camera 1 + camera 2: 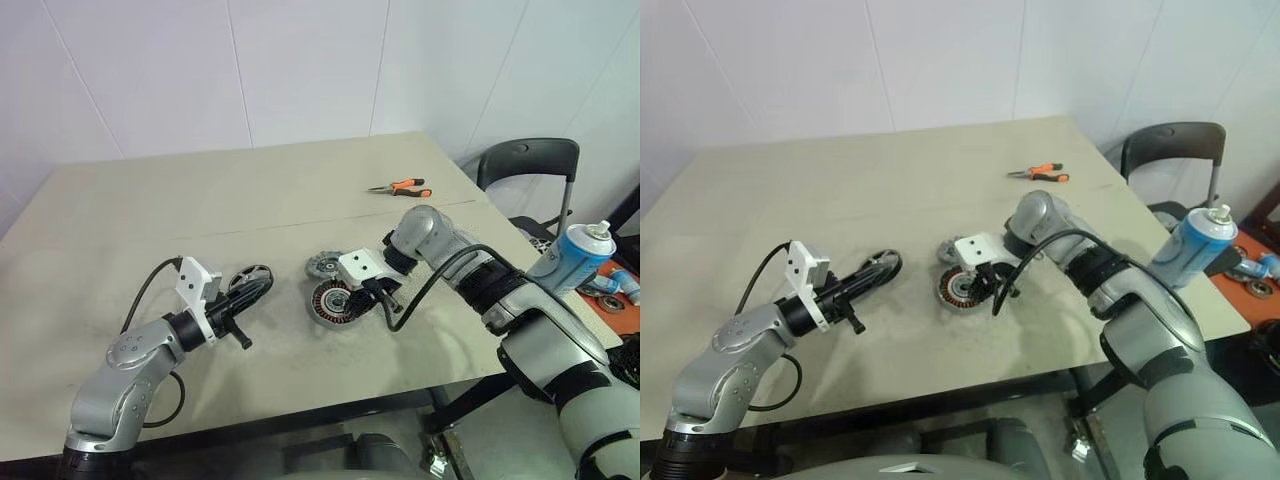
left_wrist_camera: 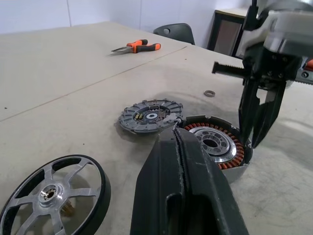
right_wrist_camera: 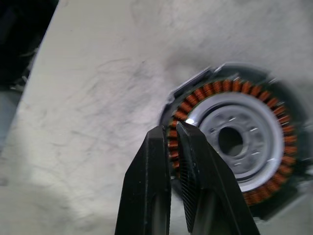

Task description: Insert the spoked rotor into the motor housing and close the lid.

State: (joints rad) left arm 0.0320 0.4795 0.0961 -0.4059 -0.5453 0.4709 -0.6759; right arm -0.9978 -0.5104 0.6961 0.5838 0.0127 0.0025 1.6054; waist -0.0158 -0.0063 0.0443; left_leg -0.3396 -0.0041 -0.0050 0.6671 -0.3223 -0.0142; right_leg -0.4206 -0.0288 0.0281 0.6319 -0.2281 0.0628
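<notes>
Left tool [image 1: 243,312]: fingers pressed together, nothing in them. It hangs level just over the counter [image 1: 150,215], beside the spoked rotor [image 2: 51,191], which lies flat and loose toward the counter's left half, nearer the front edge than the back.

Right tool [image 2: 258,128]: pointed steeply down over the motor housing [image 1: 333,301], fingers parted only a sliver, tips at the housing's rim by the copper windings; holding nothing. Whether a tip touches the rim, you cannot tell.

Housing sits open-side up near the counter's middle, its well empty. The lid [image 2: 150,115] lies flat just behind it, touching or nearly so, toward the back edge.

Judgement: rotor not yet picked up, so insertion is the step in hand. You would need to open the left tool before it can take the rotor; grip a spoke or the ring's edge, keep the ring level, and centre its hub over the housing's dark bore before lowering. Clear the right tool off the rim first, or use it only to steady the housing wall.

Room: bare counter between rotor and housing gives a straight path. Pliers [image 1: 400,187] lie well away toward the back right. Small ring [image 2: 209,93] lies on the counter beyond the housing; avoid sweeping it. Spray can [image 1: 574,256] stands at the right edge, clear of the work.
</notes>
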